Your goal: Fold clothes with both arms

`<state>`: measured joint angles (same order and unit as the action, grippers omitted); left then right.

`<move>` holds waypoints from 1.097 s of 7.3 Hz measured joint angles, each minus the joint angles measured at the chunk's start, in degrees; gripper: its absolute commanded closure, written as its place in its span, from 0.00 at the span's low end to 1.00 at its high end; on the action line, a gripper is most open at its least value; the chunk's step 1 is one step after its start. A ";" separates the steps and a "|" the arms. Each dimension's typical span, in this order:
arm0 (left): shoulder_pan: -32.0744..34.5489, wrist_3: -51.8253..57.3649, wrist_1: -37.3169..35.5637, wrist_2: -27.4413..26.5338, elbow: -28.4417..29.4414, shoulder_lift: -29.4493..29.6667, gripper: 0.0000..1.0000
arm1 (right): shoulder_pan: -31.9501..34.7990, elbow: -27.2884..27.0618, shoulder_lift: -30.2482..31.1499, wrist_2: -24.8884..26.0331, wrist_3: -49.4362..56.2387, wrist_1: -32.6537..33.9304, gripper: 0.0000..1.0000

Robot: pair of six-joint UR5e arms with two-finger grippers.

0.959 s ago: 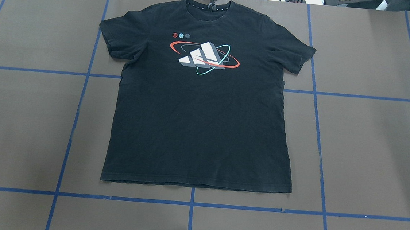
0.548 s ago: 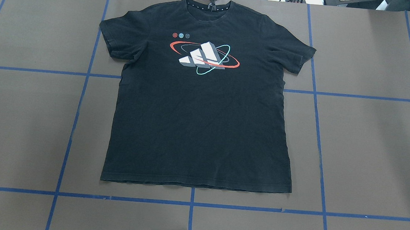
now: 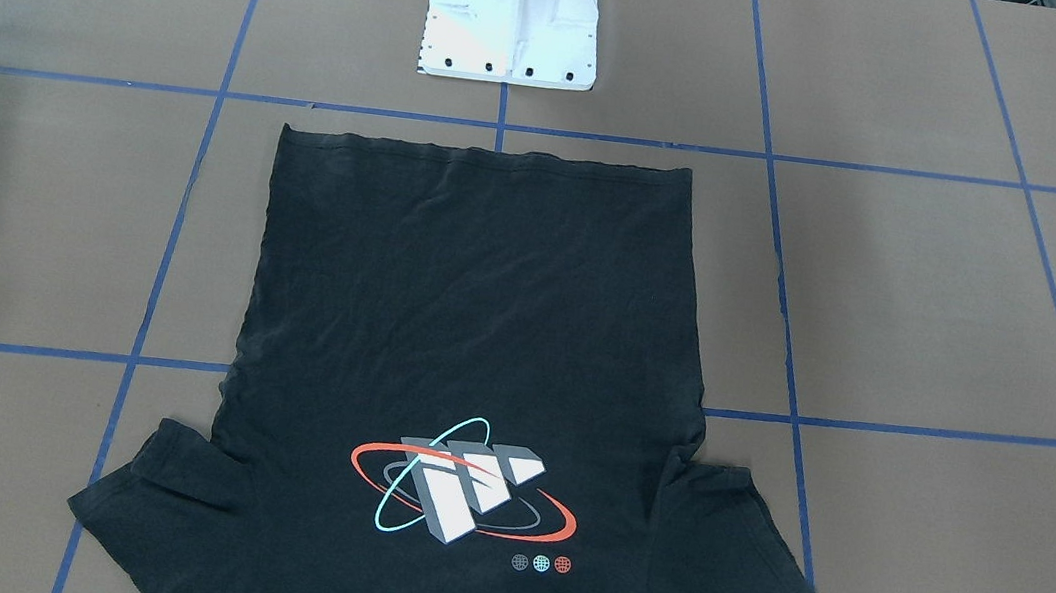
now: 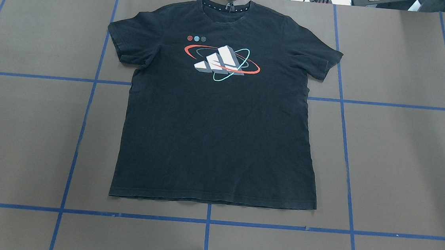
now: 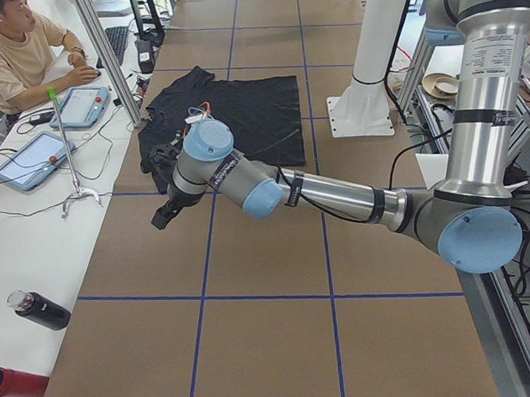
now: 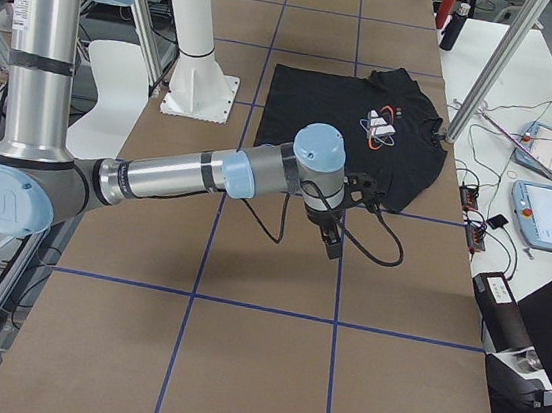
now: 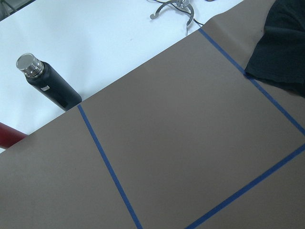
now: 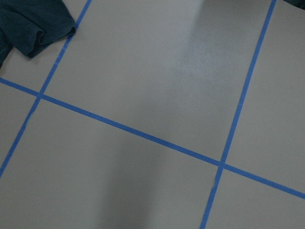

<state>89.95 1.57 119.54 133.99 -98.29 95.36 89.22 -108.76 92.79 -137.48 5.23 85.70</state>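
Presently: black T-shirt (image 4: 217, 140), flat, print up, centred on worktop (image 4: 402, 163), collar far from robot. Folds made: none; all folding outstanding. Near either sleeve: left pincer (image 5: 162, 218), right pincer (image 6: 333, 246); both spread wide.

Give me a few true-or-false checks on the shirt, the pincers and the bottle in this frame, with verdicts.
1. The shirt lies flat, print up. True.
2. Its collar points toward the base. False: the hem is nearest the base.
3. The left pincer grips a sleeve. False: it hangs over bare table beside the shirt, and the right pincer does likewise on the other side.
4. A dark bottle lies off the brown table, on the white surface. True.
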 measured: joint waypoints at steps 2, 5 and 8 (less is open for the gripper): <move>-2.62 -3.93 6.96 -0.12 0.36 -0.53 0.00 | -3.18 -1.08 0.15 -0.66 -9.81 -4.60 0.00; -6.97 -9.32 12.19 -0.43 0.46 -0.78 0.00 | -12.43 -6.76 3.35 1.55 -31.06 -13.82 0.00; -10.22 -13.08 16.96 -0.49 0.07 -0.78 0.00 | -25.62 -14.46 8.64 9.27 -50.17 -17.92 0.00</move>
<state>79.73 -11.51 136.50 133.51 -98.22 94.58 63.60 -123.22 101.42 -128.22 -44.95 67.78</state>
